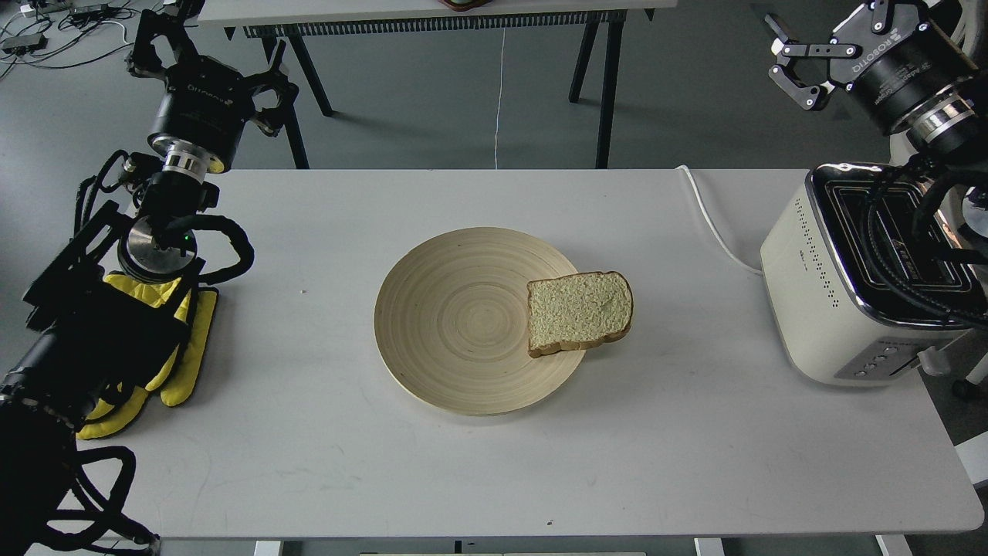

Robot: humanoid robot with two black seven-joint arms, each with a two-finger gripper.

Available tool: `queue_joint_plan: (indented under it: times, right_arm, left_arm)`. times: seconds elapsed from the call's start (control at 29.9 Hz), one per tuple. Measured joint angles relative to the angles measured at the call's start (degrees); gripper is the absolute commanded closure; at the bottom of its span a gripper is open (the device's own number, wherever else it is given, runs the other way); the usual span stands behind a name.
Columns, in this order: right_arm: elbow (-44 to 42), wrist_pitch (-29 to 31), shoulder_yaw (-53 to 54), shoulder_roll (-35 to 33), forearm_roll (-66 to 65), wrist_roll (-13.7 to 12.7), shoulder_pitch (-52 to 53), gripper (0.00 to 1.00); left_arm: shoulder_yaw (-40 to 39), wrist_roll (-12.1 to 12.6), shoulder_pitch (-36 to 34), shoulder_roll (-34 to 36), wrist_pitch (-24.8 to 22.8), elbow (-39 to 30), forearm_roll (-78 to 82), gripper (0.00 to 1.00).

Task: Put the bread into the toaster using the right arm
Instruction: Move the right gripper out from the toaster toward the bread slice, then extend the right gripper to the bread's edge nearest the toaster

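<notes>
Even, diffuse overhead light is filling the scene; nothing is reading as dim. The white table (494, 463) is coming out bright but not clipping. Shadows are staying soft: a faint one is lying just right of and below the bread (580, 312), another is edging the near rim of the plate (455, 309), and broader ones are spreading on the far floor under the table legs. A small glint is showing on the chrome top of the toaster (834, 309). Focus is holding sharp throughout. The black arms at the left are losing detail in their darkest parts.
</notes>
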Motion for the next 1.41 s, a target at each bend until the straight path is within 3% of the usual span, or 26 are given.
queue_joint_plan:
  times: [0.33,0.57,0.7,1.0,1.41]
  right_arm:
    - [0.52,-5.41,-22.92,1.03,-23.71,-0.55,15.32,0.01]
    - [-0.21,-6.78,-31.27,5.63,-31.72,-0.61,16.68,0.01]
    - [-1.56,-7.69,-35.56,8.78,-32.78,-2.93,16.16,0.02]
    - [-3.91,-10.53,-39.16,14.31,-33.01,-9.08,12.65,0.05]
    - [-4.12,-11.22,-39.12,15.52,-36.22,-10.15,8.20,0.10]
  left_arm:
    - [-0.07,-0.12,0.01,0.06,-0.12,0.00,-0.08,0.00]
    - [0.00,-0.11,0.09,0.07,-0.13,0.00,-0.07,0.00]
    - [0.08,-0.06,0.09,0.07,-0.13,0.00,-0.08,0.00]
    - [0.15,-0.04,0.09,0.07,-0.13,0.00,-0.07,0.00]
    - [0.26,-0.04,0.17,0.00,-0.13,0.00,0.02,0.00]
